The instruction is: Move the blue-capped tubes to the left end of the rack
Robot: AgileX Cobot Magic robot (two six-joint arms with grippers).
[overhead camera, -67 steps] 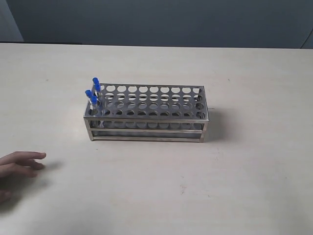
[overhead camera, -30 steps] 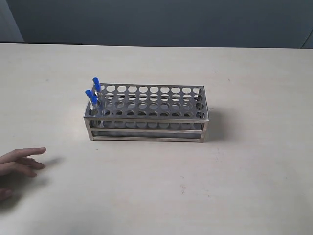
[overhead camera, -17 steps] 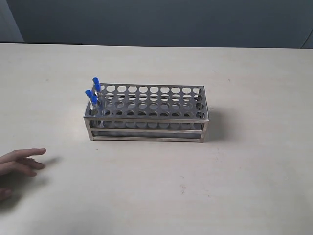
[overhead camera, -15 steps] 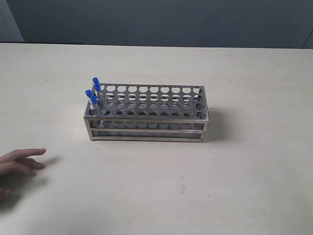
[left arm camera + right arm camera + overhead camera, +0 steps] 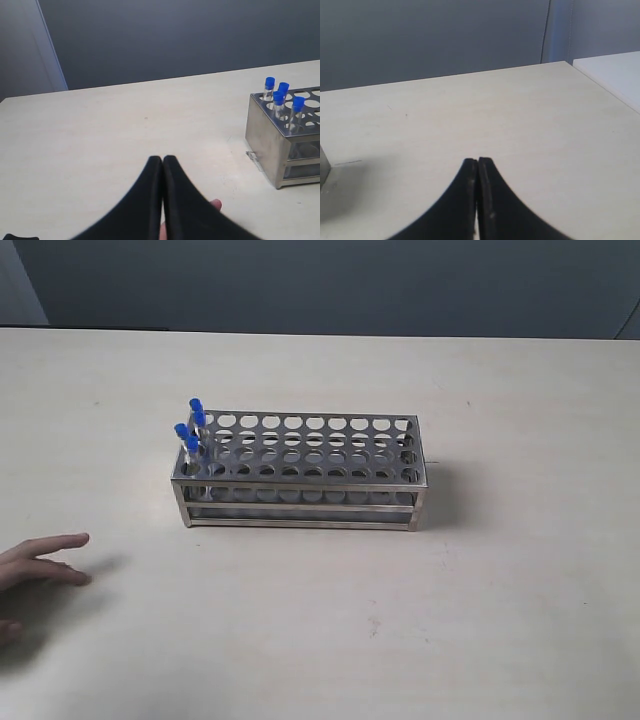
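Note:
The shiny metal rack (image 5: 300, 472) stands near the middle of the table. Several blue-capped tubes (image 5: 190, 430) stand upright in the holes at its left end, also seen in the left wrist view as blue-capped tubes (image 5: 282, 100) in the rack (image 5: 285, 140). My left gripper (image 5: 162, 159) is shut with nothing between its black fingers, well away from the rack. My right gripper (image 5: 477, 161) is shut too, over bare table; only a corner of the rack (image 5: 324, 167) shows there. Neither gripper appears in the exterior view.
A person's hand (image 5: 35, 565) rests on the table at the left edge, in front of the rack; a fingertip of the hand (image 5: 215, 204) shows behind my left fingers. A white surface (image 5: 615, 75) adjoins the table beyond my right gripper.
The person's hand at the left edge has shifted slightly up and away from the front edge. The rack, tubes and both grippers have not moved.

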